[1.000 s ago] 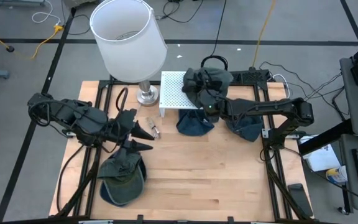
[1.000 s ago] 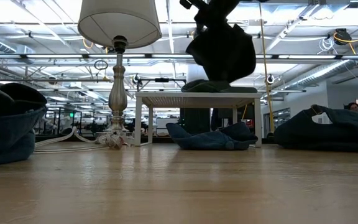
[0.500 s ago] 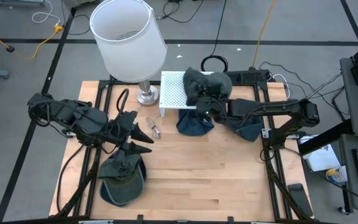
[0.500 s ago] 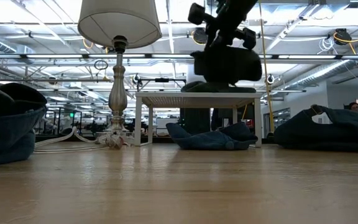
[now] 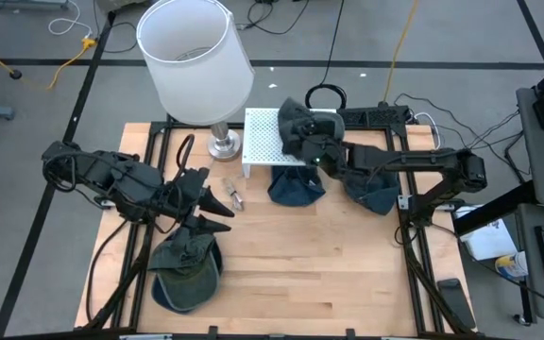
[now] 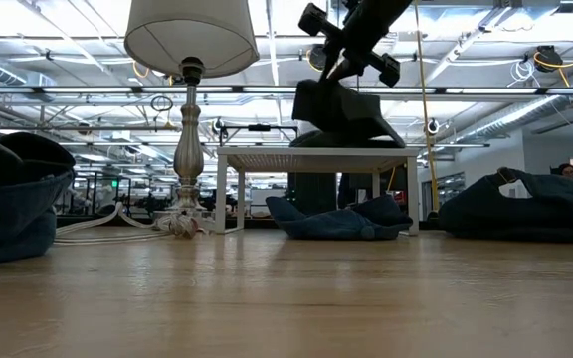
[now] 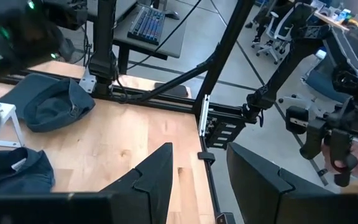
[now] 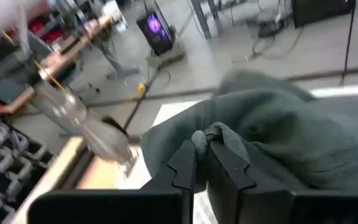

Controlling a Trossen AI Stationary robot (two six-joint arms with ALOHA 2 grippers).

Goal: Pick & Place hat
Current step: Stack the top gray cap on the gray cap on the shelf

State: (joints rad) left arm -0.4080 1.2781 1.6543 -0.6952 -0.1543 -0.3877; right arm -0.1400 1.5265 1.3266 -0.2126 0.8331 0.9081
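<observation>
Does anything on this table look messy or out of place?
Somewhat: hats lie scattered. One blue hat is slumped half under the white stand, another crumpled beside it, a third near the front edge.

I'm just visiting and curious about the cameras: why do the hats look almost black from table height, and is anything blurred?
Low view: bright ceiling lights behind leave the held hat backlit and dark. Right wrist view: the lamp's stem and room are smeared and soft, while the right gripper pinching the hat looks sharper. High view: evenly lit, no glare.
</observation>
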